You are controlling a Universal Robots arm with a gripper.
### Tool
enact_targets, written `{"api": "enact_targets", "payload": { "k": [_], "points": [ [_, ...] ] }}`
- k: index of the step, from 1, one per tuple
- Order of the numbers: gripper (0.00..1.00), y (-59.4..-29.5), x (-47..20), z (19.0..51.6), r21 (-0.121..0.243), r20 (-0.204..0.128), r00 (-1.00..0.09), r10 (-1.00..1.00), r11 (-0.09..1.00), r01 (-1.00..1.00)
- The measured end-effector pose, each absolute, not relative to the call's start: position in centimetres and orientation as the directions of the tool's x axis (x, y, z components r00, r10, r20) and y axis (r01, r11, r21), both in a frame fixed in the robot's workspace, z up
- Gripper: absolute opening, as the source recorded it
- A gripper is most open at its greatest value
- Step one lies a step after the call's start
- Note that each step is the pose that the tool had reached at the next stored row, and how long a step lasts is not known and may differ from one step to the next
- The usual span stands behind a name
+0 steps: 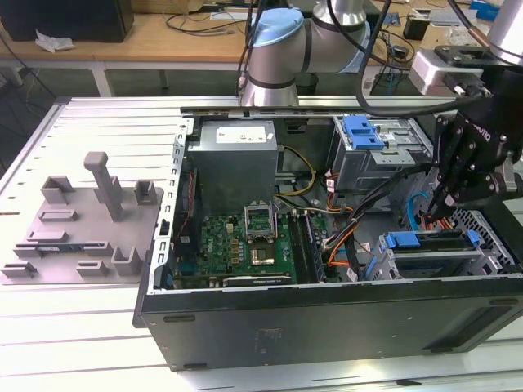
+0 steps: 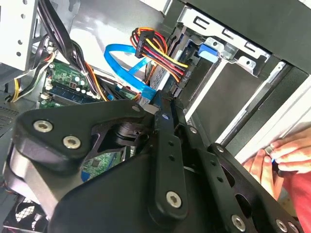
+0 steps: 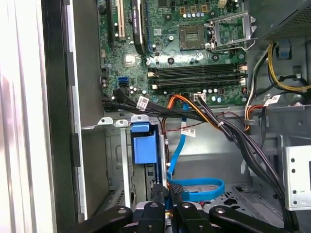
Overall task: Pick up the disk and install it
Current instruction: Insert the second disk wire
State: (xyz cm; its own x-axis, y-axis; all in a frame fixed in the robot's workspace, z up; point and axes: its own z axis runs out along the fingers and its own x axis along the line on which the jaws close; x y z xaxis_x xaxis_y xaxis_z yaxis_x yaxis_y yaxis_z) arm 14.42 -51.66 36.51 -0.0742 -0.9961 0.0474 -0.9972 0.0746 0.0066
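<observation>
The disk (image 1: 431, 260) lies in the drive bay at the open case's front corner, on the exterior view's right, framed by its blue carrier (image 1: 413, 240). The carrier's blue tab (image 3: 145, 143) stands out from the bay in the first wrist view and shows as a blue tab (image 2: 206, 51) in the second. My black gripper (image 1: 433, 214) hangs just above the bay, not holding the disk. Its fingers are drawn together, and the gripper (image 3: 168, 190) tips rest against a looped blue data cable (image 3: 197, 187). In the second wrist view the gripper (image 2: 163, 103) meets that cable's end (image 2: 146, 92).
Black, orange and yellow wire bundles (image 3: 228, 131) cross between the motherboard (image 1: 245, 241) and the bay. A grey power supply (image 1: 237, 159) and a drive cage with a light-blue latch (image 1: 364, 131) sit at the back. A person's hand (image 2: 284, 155) rests by the case edge. Grey fixtures (image 1: 90, 212) stand outside.
</observation>
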Motion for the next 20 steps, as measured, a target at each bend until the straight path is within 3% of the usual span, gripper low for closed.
{"api": "enact_targets", "payload": {
  "k": [11,16,20],
  "points": [
    [0.16,-52.6,13.5,36.5,-0.048,0.016,-0.076,-0.997,0.075,-0.996],
    [0.16,-53.1,13.4,36.5,-0.052,-0.013,-0.076,-0.997,0.076,-0.996],
    [0.16,-53.2,13.4,36.5,-0.052,-0.015,-0.074,-0.997,0.075,-0.996]
  ]
}}
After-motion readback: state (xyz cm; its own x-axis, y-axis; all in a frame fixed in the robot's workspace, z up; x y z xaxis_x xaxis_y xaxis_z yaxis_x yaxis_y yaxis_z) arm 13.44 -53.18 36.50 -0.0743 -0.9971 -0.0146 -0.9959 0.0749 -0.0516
